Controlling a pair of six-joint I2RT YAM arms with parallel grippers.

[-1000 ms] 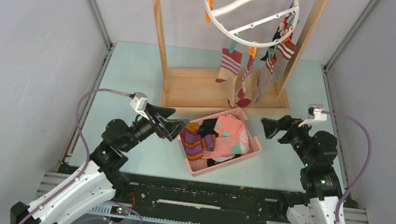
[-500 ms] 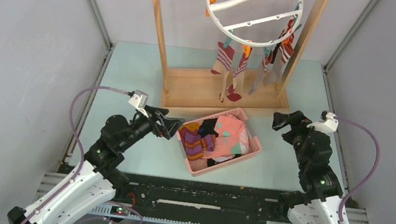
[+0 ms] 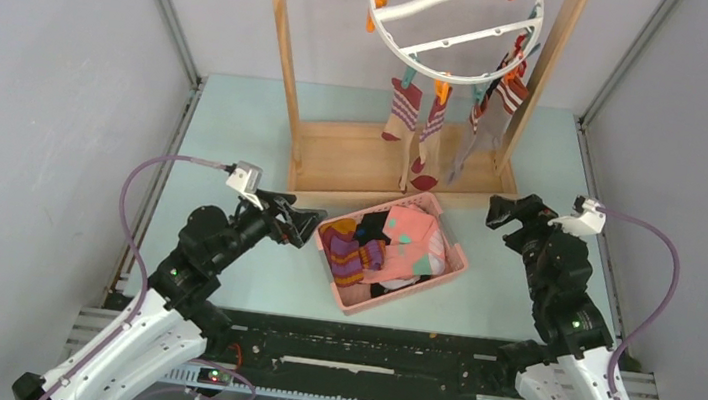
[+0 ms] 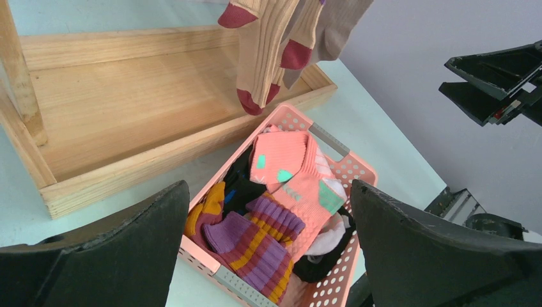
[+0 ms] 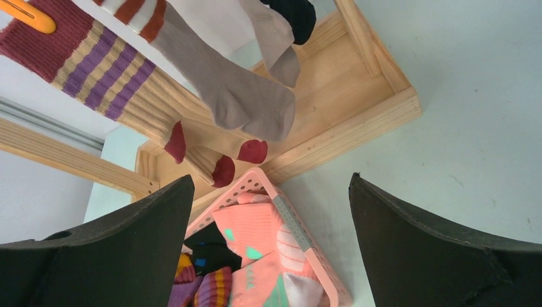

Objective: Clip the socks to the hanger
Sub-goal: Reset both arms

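Observation:
The white ring hanger [image 3: 453, 25] hangs from the wooden rack, and several socks [image 3: 417, 127] are clipped under its near and right rim. An orange clip [image 5: 25, 16] holds a maroon-striped cuff. More socks lie piled in the pink basket [image 3: 455, 264]: a purple-orange striped one [image 4: 255, 246] and a pink one [image 4: 297, 173] on top. My left gripper [image 3: 305, 223] [image 4: 268, 188] is open and empty just left of the basket, pointing at it. My right gripper [image 3: 499, 214] [image 5: 271, 179] is open and empty, to the right of the basket and near the rack's base.
The wooden rack [image 3: 281, 51] stands at the back on a shallow wooden tray base [image 3: 354, 160], right behind the basket. Hanging sock toes [image 4: 255, 96] dangle just above that base. Grey walls close in both sides. Bare table lies left and right of the rack.
The right gripper has drawn back to the right, away from the basket. The left gripper has pulled back slightly. The hanger and its socks have swung a little.

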